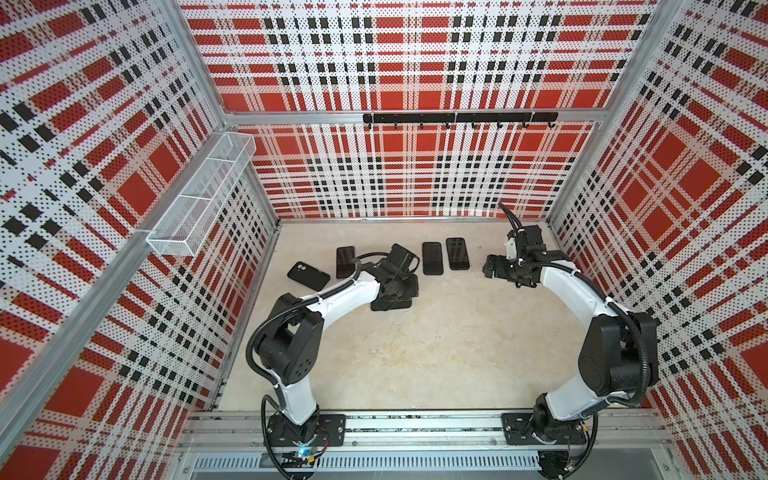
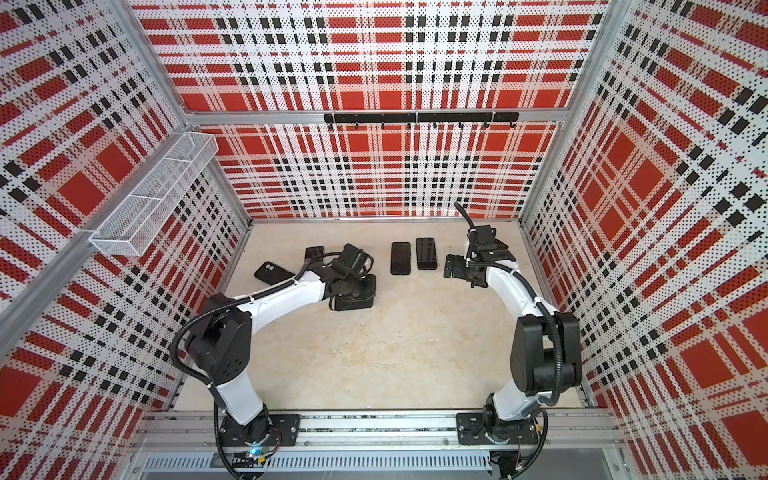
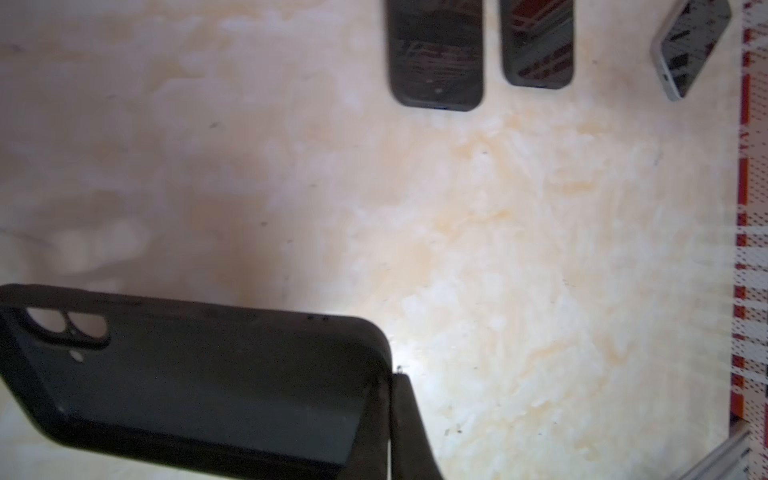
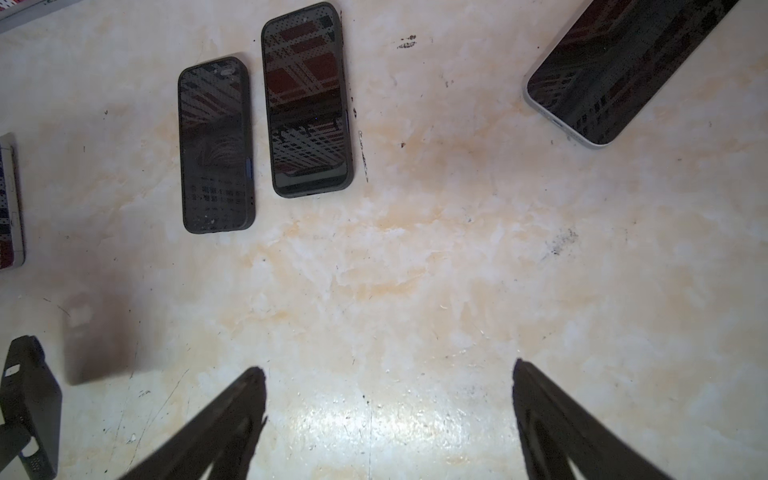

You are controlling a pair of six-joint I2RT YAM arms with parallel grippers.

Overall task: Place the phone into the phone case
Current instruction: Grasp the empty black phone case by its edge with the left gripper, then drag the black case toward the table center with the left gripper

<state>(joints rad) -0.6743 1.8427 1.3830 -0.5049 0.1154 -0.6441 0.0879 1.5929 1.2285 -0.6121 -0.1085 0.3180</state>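
Robotics lab test cell: a walled-in bench with two robot arms, seen from above.

Perforated panels (image 1: 415, 62) printed in red, black and white plaid close in a pale, mottled tabletop (image 1: 436, 353) on three sides, held by bare aluminium framing (image 1: 291, 119). Two white-and-black robot arms (image 1: 332, 299) are bolted to a metal track (image 1: 415, 426) at 6 o'clock. A black hook rail (image 1: 457, 117) crosses the back wall at 12 o'clock. A white wire basket (image 1: 199, 195) hangs at 9 o'clock. Dark phones (image 1: 432, 258) lie toward 12 o'clock.
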